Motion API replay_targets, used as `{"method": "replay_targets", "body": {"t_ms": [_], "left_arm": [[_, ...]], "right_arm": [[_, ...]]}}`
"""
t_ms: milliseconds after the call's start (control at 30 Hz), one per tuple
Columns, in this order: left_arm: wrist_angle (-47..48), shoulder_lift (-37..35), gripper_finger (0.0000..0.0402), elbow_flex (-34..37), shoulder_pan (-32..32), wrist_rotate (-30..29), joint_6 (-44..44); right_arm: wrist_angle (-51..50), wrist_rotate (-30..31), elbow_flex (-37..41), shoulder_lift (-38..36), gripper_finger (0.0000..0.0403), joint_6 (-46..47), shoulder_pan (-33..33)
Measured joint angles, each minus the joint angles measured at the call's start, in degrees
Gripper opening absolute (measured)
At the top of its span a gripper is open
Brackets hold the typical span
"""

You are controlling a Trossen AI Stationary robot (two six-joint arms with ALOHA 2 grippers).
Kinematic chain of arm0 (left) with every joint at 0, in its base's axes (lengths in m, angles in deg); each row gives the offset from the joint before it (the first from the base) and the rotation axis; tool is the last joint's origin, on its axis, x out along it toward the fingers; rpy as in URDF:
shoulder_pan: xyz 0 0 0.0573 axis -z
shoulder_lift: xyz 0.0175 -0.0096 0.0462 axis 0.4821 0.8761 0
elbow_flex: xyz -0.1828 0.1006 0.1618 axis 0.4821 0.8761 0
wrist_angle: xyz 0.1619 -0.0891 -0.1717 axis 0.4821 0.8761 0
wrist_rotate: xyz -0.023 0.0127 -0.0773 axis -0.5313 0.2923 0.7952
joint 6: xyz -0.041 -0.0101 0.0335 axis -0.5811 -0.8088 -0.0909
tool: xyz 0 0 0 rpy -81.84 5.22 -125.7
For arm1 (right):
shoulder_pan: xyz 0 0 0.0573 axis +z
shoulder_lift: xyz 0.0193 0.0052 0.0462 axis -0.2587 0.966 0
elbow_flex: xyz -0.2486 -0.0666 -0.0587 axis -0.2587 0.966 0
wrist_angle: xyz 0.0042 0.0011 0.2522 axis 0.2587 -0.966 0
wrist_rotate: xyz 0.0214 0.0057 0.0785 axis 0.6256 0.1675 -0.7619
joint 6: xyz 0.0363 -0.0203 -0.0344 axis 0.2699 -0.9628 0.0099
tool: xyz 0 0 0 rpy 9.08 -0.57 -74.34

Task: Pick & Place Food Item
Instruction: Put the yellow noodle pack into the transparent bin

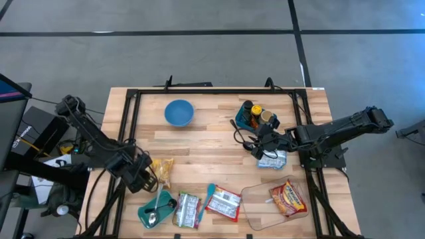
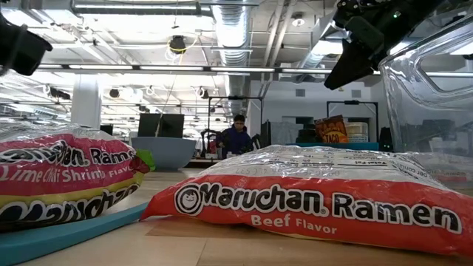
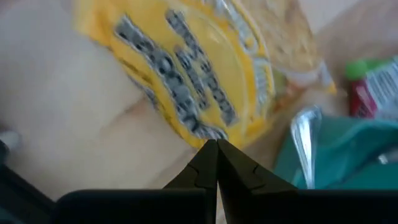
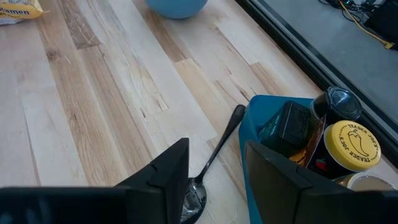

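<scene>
Nearest the front edge lie the ramen packets (image 1: 223,204), a clear tray (image 1: 262,206) holding another packet (image 1: 287,198), and a teal dish (image 1: 147,213) with a spoon in it. Just beyond, on the left, the left gripper (image 3: 217,148) moves with its fingers pressed together, its tips over the edge of a yellow packet (image 3: 199,68). Further back on the right, the right gripper (image 4: 214,163) hangs high with its fingers apart, above the bowl end of a black spoon (image 4: 214,154) beside a blue bin (image 4: 264,134) of bottles; a pale packet (image 1: 273,160) lies just near of it. Judging the step as reaching for a food item, the right arm should centre over that packet, not the spoon, before closing. A blue bowl (image 1: 178,112) sits farthest back.
</scene>
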Motion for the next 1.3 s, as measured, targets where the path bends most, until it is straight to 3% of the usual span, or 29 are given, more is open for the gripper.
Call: {"method": "replay_targets", "body": {"t_ms": [700,1100,1300], "left_arm": [[-9.4,11.72,0.0,0.0,2.44,2.99,-0.15],[-2.27,13.07,0.0,0.01,-2.0,-5.95,0.26],[-1.41,13.05,0.0,0.01,-3.61,-13.45,0.34]], "right_arm": [[0.0,-0.01,0.0,0.0,0.015,0.0,0.02],[0.02,-0.01,0.0,0.0,0.015,0.02,0.04],[0.02,-0.01,0.0,0.0,0.015,0.02,0.07]]}}
